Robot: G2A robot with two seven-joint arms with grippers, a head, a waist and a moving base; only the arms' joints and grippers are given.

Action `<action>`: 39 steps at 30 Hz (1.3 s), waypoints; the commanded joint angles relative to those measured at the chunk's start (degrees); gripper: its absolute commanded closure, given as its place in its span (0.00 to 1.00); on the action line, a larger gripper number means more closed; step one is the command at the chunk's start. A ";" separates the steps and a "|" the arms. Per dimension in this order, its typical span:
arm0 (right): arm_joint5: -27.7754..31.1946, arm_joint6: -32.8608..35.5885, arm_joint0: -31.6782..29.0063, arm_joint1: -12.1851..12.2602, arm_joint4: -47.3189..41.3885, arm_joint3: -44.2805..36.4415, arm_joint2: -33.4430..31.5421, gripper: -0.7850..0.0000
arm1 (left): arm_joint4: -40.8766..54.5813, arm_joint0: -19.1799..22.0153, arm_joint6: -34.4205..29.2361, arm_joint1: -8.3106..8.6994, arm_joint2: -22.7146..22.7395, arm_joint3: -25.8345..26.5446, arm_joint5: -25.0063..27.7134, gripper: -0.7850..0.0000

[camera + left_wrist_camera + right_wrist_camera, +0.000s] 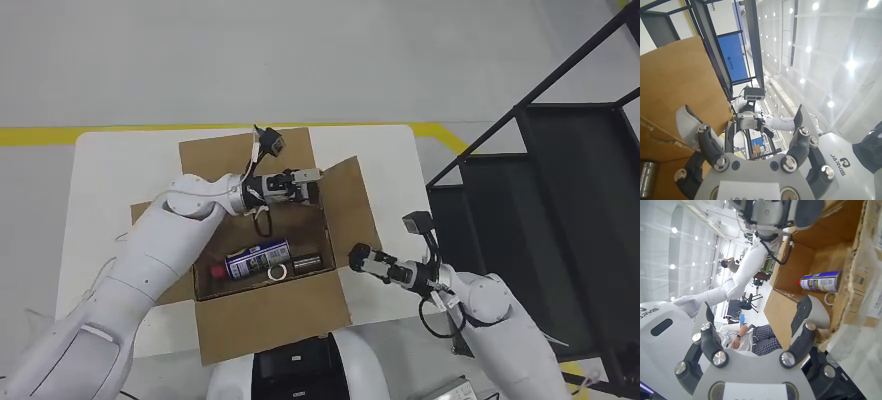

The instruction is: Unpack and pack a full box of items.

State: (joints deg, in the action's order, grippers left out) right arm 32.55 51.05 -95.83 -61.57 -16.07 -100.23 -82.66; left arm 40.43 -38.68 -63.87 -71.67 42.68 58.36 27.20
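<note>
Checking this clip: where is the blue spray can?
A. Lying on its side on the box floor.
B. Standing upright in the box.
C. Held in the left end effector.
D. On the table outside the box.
A: the blue spray can lies on its side inside the cardboard box, beside a tape roll; the left end effector is open and empty.

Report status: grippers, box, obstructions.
Left gripper open over box. Right gripper open by side flap. Spray can, tape roll, metal cylinder inside. Nothing blocking.
</note>
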 commanded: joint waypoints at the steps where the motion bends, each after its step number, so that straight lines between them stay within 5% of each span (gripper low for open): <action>1: -0.84 -2.09 0.45 -0.05 1.85 1.57 0.16 0.00 | -2.37 -1.93 -0.96 1.73 3.60 2.24 -0.09 0.00; 11: -7.38 -11.22 3.43 -0.72 12.56 6.45 4.47 0.00 | -14.09 -19.50 -1.78 9.94 24.94 24.64 -4.90 0.00; 19: -7.62 -13.99 4.95 -1.00 15.53 7.21 6.48 0.00 | -15.13 -33.01 -0.70 13.09 40.01 36.94 -6.80 0.00; 30: -5.26 -20.91 2.39 -0.37 26.43 -8.44 2.08 0.00 | -8.41 -43.61 3.47 14.50 56.26 39.67 -1.72 0.00; 39: -11.29 -13.15 12.88 -1.48 41.88 -13.32 16.05 0.00 | -5.33 -46.91 3.93 14.68 60.88 37.19 0.98 0.00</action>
State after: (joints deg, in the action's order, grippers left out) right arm 22.24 37.45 -84.67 -62.82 23.03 -113.79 -69.05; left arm 35.17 -85.64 -59.95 -56.98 103.63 95.52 28.23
